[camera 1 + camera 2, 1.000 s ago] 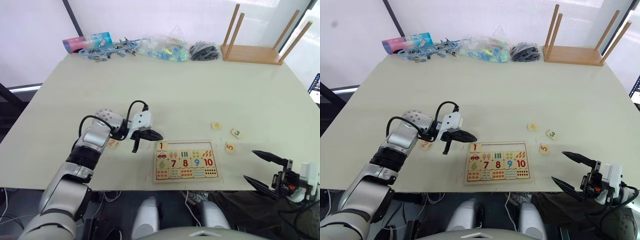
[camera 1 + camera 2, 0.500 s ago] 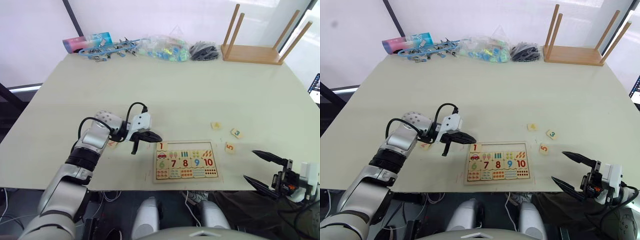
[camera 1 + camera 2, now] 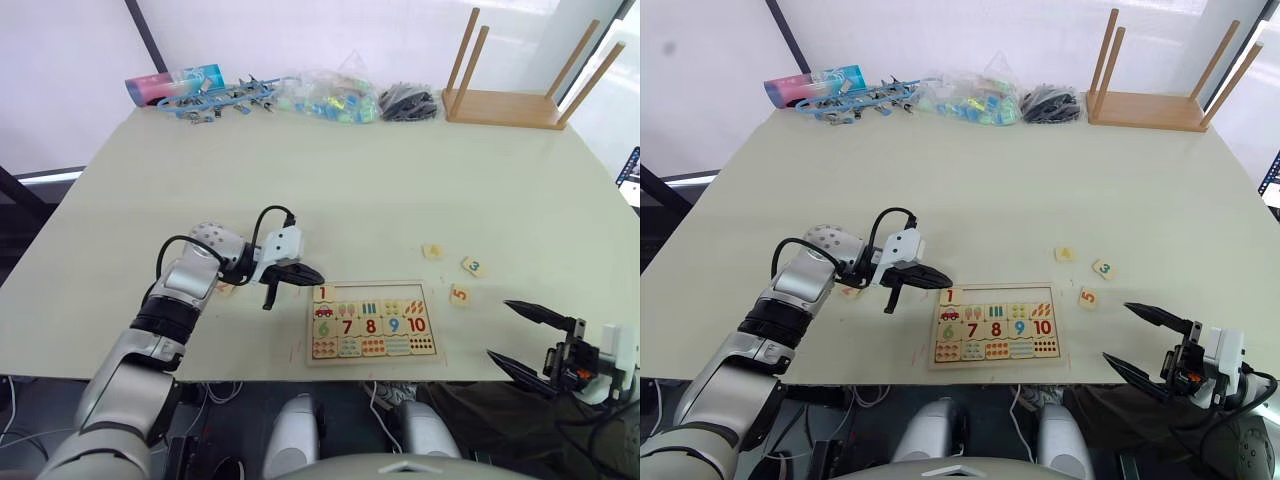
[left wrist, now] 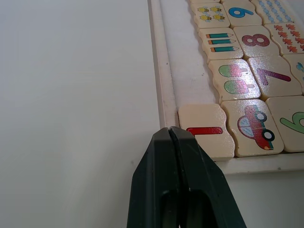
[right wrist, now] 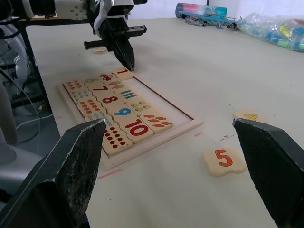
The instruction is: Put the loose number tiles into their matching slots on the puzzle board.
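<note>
Pale wooden tile printed with a red 1 seated in the end slot of the flat pale wooden puzzle board, near the table's front edge. Left gripper, fingers pressed together and empty, beside that corner. Tiles 4, 3 and 5 lie loose right of the board. Right gripper spread wide, empty, above the table near its front right edge.

Puzzle board, loose 5 tile
</note>
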